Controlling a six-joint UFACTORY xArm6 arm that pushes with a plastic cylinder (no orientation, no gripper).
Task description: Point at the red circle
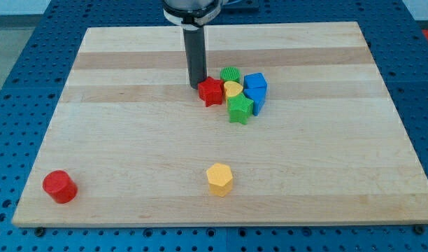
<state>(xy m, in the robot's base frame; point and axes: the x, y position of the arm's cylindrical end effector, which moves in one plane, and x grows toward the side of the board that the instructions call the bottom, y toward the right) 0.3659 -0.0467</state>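
- Rod's tip (196,85) rests just left of the red star (211,92), at the cluster's far-left edge.
- Red circle (59,186) sits alone, near-left corner, well apart.
- No claw; rod's top cut off.

Board: your pale wooden board (130,140).
Near-left corner: red circle (59,186).
Near edge, centre: yellow hexagon (219,179).
Far centre: red star (211,91), green cylinder (230,74), yellow heart (232,89), green star (240,108), two blue blocks (255,88), clustered.

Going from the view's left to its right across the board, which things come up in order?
Red circle → my tip → red star → yellow hexagon → green star → blue blocks.
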